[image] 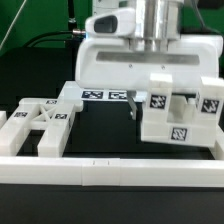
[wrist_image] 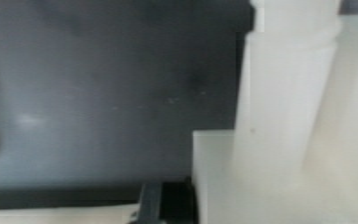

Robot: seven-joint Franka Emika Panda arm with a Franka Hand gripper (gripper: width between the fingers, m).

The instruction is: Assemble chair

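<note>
- Exterior view: the end effector (image: 148,90) is closed over the blocky chair part (image: 182,112) at the exterior view's right; whether it grips the part is unclear. Other chair pieces (image: 40,122) lie left.
- Wrist view: the chair part (wrist_image: 291,120) looms close. It is probably stiff, light and slick; pinch flat opposite faces.

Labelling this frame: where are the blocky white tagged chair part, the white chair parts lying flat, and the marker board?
Blocky white plastic chair part (image: 178,125): exterior view, lower front face.
Flat-lying white chair parts (image: 40,120): exterior view, top crosspiece.
Marker board (image: 100,96): exterior view, tagged top.
</note>
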